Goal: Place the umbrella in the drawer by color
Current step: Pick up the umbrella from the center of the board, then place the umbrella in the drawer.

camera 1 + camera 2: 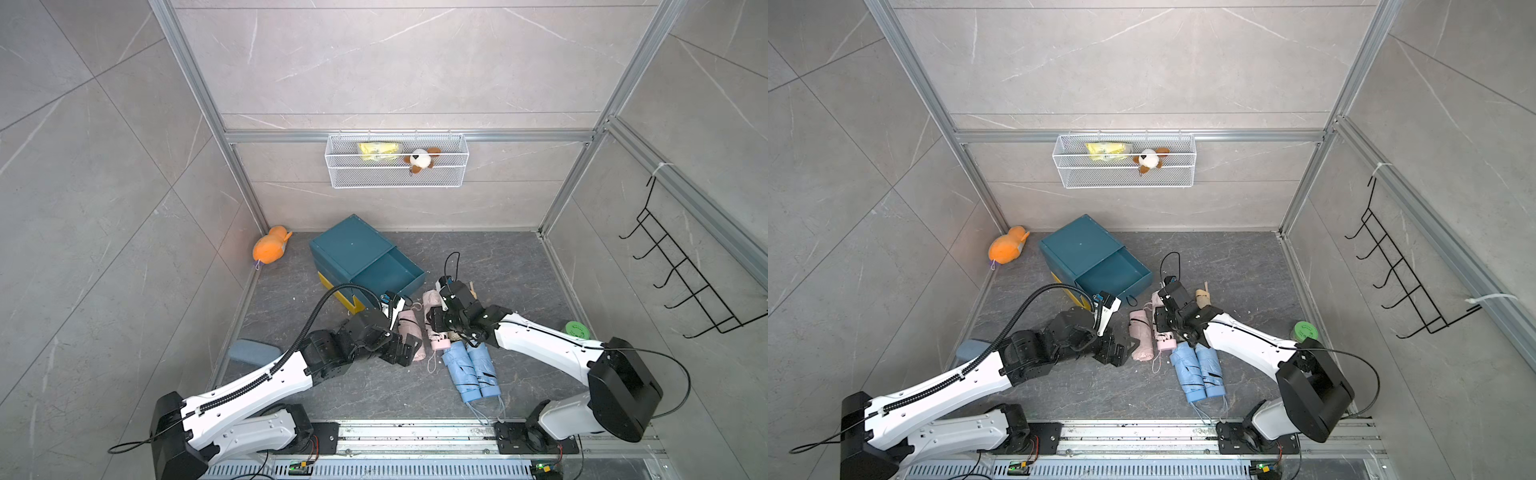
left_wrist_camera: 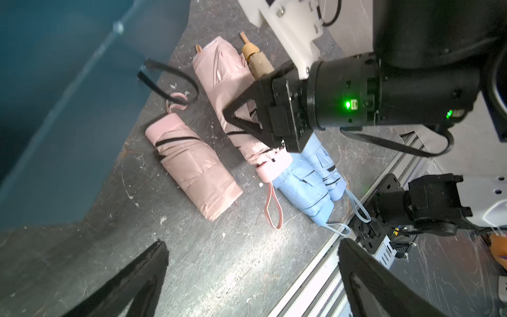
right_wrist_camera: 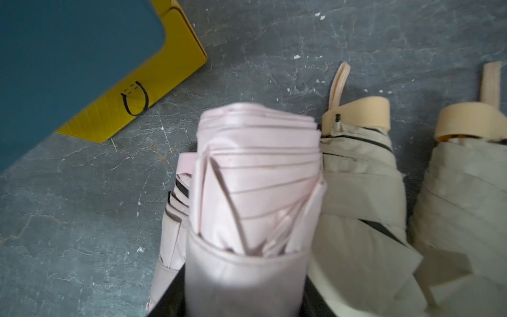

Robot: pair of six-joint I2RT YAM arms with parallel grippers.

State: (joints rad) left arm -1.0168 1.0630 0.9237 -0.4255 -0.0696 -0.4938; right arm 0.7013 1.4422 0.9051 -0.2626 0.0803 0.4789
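Note:
My right gripper (image 3: pixel 247 297) is shut on a folded pink umbrella (image 3: pixel 255 178), low over the floor; from the left wrist I see it gripped at mid-length (image 2: pixel 233 90). A second pink umbrella (image 1: pixel 409 332) lies just left of it. Two light blue umbrellas (image 1: pixel 471 370) lie nearer the rail, and two beige umbrellas (image 3: pixel 359 192) lie on the pink one's other side. The teal drawer (image 1: pixel 388 272) stands pulled out of its cabinet (image 1: pixel 351 243), with a yellow drawer (image 3: pixel 131 101) below. My left gripper (image 2: pixel 252 274) hangs open over bare floor beside the second pink umbrella.
An orange plush toy (image 1: pixel 271 248) lies in the back left corner. A wire basket (image 1: pixel 397 178) hangs on the back wall. A grey-blue case (image 1: pixel 253 351) lies by the left wall, a green round object (image 1: pixel 577 330) by the right wall, under a black hook rack (image 1: pixel 681 282).

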